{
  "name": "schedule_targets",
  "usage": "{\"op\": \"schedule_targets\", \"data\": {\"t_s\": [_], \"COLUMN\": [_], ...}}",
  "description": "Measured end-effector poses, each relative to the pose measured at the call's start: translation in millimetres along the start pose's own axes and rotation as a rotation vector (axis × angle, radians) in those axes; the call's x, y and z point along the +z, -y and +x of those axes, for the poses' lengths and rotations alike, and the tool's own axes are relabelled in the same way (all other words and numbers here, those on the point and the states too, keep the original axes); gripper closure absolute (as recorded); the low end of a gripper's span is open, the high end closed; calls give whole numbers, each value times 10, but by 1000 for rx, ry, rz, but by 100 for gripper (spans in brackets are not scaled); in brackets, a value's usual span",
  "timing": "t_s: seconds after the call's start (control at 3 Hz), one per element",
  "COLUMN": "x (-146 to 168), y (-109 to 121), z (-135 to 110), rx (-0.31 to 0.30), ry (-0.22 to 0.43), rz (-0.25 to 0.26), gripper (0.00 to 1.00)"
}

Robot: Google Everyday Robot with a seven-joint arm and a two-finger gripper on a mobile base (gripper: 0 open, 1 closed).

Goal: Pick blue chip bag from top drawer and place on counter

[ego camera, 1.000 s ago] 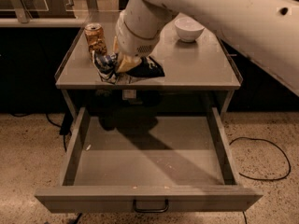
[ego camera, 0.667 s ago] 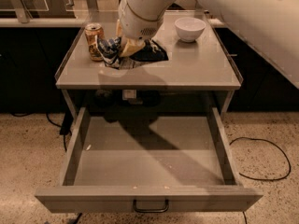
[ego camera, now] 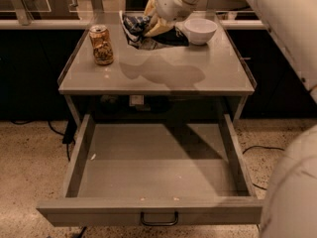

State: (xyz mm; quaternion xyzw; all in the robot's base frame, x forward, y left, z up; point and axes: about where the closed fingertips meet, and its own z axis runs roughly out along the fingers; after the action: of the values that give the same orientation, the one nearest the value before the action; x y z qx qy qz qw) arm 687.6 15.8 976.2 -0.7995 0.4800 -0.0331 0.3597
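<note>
The blue chip bag is crumpled, dark navy with white edges, and hangs in my gripper over the far part of the counter. The gripper's tan fingers are shut on the bag, and the bag's lower edge is well above the counter top. The white arm reaches in from the upper right. The top drawer is pulled fully out toward the camera, and its inside holds nothing but a few crumbs. Its dark bar handle is at front centre.
A tan patterned drink can stands at the counter's back left. A white bowl sits at the back right, close beside the bag. The arm's white casing fills the right edge. Cables lie on the speckled floor at both sides.
The gripper has carried the chip bag farther back and to the right over the counter, away from the can and toward the bowl. The camera's view has not shifted.
</note>
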Motion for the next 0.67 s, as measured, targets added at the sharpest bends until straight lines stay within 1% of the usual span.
{"op": "schedule_targets", "data": {"t_s": [0.33,0.67], "x": [127,471], "y": [135,120], "z": [255,449], "rx": [8,36], "ry": [64,97], "rz": [20,-3], "gripper": [100,100]}}
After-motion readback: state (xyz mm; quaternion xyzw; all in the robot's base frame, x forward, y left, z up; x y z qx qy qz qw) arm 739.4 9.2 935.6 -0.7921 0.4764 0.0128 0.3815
